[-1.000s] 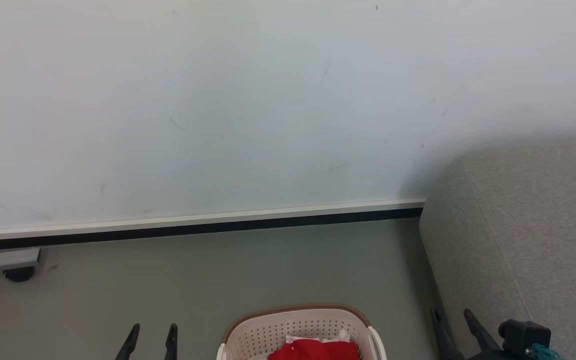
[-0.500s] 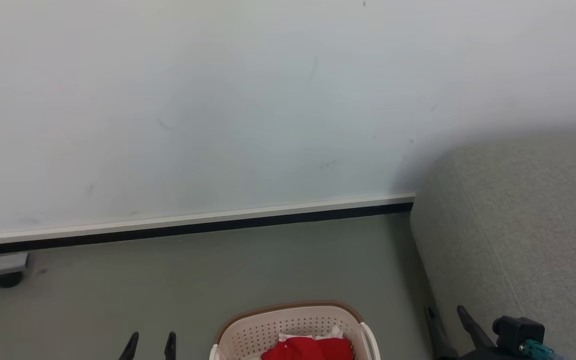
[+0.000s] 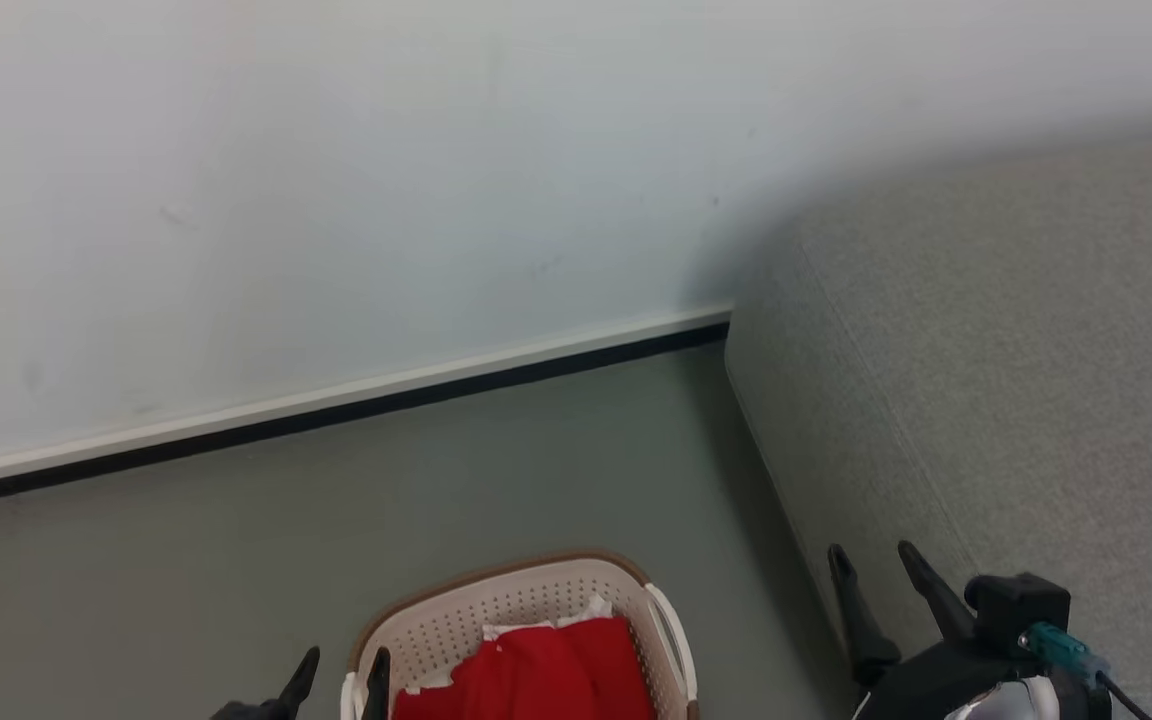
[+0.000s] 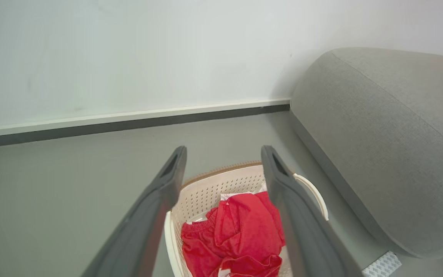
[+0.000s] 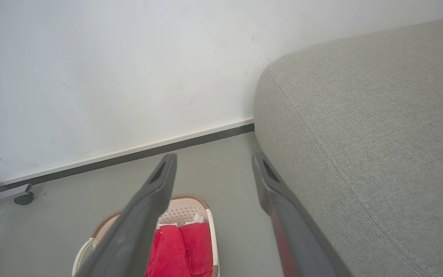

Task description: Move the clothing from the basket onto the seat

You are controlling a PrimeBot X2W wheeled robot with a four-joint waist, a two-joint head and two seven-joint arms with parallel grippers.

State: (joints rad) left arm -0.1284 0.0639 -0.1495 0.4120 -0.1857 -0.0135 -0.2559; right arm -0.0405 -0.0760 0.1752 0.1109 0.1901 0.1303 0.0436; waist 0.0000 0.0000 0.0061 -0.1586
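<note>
The clothing (image 3: 536, 675) is seen bunched up, bright red, inside the basket (image 3: 496, 600), which is set on the floor (image 3: 436, 480) near the end of the seat (image 3: 1036, 350). Nothing red is seen on the grey cushion, so the transfer is judged not yet begun.

The left end effector (image 3: 346, 658) is held wide apart and empty by the basket's left rim. In the left wrist view the red heap is framed between its two fingers. The right end effector (image 3: 871, 552) is likewise spread wide with nothing in it, poised at the side of the seat.

Now the risks. If the descent is taken off-centre, a finger could be caught on the brown rim or a white handle, and the light basket could be shoved or tipped. Only a top fold might be pinched, so the garment could be dragged, snagged on the perforated wall, or the basket lifted with it. A trailing end could be dropped on the floor before the cushion is reached.
</note>
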